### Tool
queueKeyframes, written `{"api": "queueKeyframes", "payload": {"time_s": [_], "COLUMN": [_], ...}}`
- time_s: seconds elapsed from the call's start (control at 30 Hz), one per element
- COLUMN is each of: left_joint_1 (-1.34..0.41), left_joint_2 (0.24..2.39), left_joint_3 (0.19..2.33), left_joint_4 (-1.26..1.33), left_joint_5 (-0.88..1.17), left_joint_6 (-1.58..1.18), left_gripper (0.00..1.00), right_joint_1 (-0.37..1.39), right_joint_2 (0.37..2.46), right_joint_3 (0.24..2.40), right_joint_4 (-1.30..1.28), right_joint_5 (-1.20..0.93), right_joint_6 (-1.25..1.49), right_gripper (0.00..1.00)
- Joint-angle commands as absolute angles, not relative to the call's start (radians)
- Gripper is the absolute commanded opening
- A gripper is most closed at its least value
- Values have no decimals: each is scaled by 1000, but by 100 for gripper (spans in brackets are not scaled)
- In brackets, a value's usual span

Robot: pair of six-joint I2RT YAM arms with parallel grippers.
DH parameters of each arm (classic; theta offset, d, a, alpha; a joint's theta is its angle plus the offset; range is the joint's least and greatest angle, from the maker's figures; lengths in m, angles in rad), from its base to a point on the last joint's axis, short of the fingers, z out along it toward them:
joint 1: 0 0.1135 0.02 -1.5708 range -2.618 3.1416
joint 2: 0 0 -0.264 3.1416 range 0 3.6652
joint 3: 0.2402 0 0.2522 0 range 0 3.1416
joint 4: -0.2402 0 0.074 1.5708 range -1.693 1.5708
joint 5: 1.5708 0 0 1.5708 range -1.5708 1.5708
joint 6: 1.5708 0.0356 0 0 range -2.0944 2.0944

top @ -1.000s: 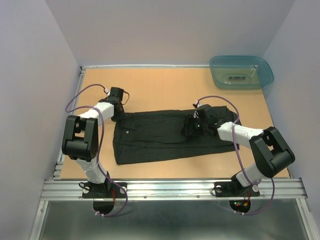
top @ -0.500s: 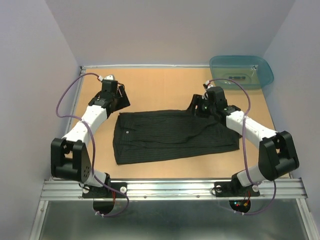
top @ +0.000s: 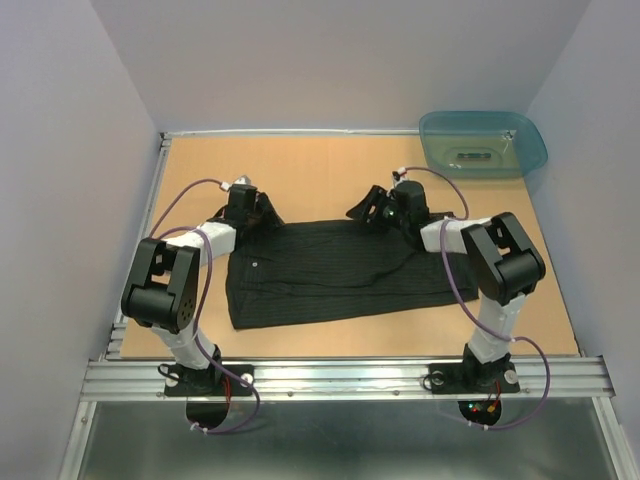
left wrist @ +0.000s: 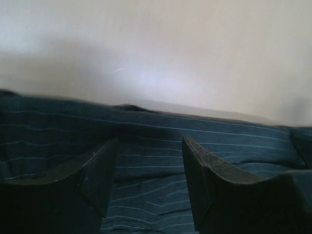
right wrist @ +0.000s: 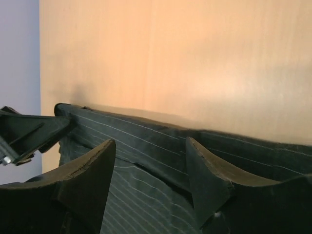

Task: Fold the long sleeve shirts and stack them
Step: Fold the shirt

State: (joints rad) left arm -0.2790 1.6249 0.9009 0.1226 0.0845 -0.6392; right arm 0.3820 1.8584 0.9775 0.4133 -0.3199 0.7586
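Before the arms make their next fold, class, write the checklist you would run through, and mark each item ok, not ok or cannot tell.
1. Left pincer open: ok, jaws apart with striped cloth showing between them.
2. Right pincer open: ok, jaws apart.
3. Both pincers at the far edge of the shirt: ok, one near each end.
4. Fingertips touching the cloth: cannot tell.
5. Shirt lying flat on the table: ok, nothing lifted.
6. Teal tub clear of the shirt: ok, in the far right corner, apart.
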Motion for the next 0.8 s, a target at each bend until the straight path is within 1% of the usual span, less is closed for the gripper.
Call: {"api": "queueKeyframes", "payload": {"time_s": [0.0, 0.03, 0.07, 0.13, 0.2, 0.3, 0.43, 0.67, 0.77], "left_joint_1": [-223, -204, -199, -189, -187, -176, -146, -109, -110], "left_joint_2": [1640, 1650, 1652, 1638, 1625, 1598, 1560, 1493, 1442], "left_joint_3": [816, 802, 773, 746, 721, 707, 675, 670, 709], "left_joint_4": [238, 242, 247, 280, 287, 259, 236, 169, 137], "left_joint_5": [61, 64, 58, 64, 46, 31, 29, 17, 29], "left_joint_6": [-748, -770, -778, -790, -819, -830, -831, -772, -726], "left_gripper": [65, 64, 64, 63, 62, 62, 62, 62, 66], "right_joint_1": [335, 295, 273, 209, 166, 30, -119, -235, -235], "right_joint_2": [1905, 1920, 1924, 1924, 1918, 1914, 1896, 1807, 1747], "right_joint_3": [853, 816, 761, 717, 687, 641, 637, 641, 682], "right_joint_4": [693, 762, 791, 831, 834, 839, 842, 828, 724], "right_joint_5": [-344, -350, -356, -365, -377, -393, -426, -465, -503], "right_joint_6": [837, 865, 870, 848, 821, 802, 787, 776, 736], "right_gripper": [64, 64, 64, 64, 64, 64, 64, 64, 64]}}
